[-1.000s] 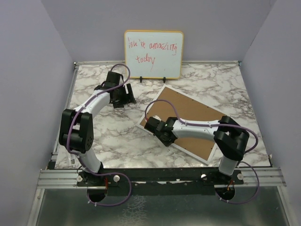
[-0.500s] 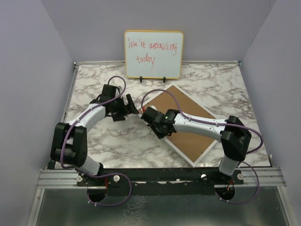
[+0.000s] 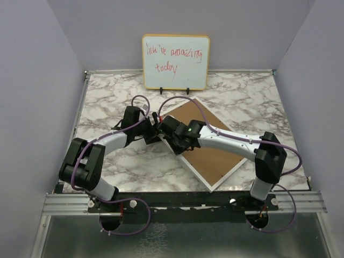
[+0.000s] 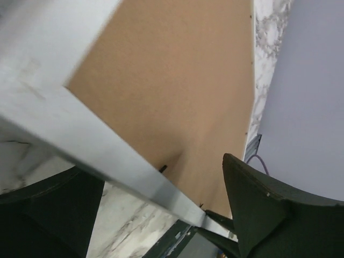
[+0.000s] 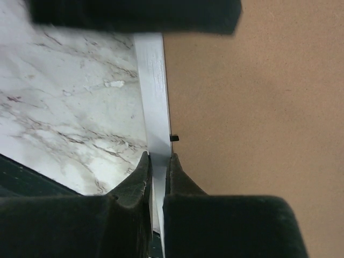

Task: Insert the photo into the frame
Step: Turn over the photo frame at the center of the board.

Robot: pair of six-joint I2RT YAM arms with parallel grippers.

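The frame [image 3: 193, 172] is face down, its left corner held up off the marble table, its white rim round a brown backing board [image 3: 212, 150]. My right gripper [image 3: 169, 138] is shut on the rim near the frame's left corner; in the right wrist view its fingertips [image 5: 157, 158] pinch the white rim [image 5: 153, 97] beside the board [image 5: 252, 97]. My left gripper [image 3: 155, 129] stands open, its two fingers on either side of the same rim [image 4: 80, 129], not touching it. The left gripper [image 4: 161, 201] looks across the board [image 4: 172, 80]. The photo is out of view.
A wood-edged whiteboard [image 3: 175, 62] with red handwriting stands on small feet at the back. Purple walls close in left, right and behind. The two arms meet near the table's [image 3: 107, 97] middle, their cables arching above. A metal rail [image 3: 177, 203] runs along the near edge.
The right arm has swung the frame leftward and turned it, staying shut on the rim. The left gripper has moved right to the frame's corner and opened wide around the rim.
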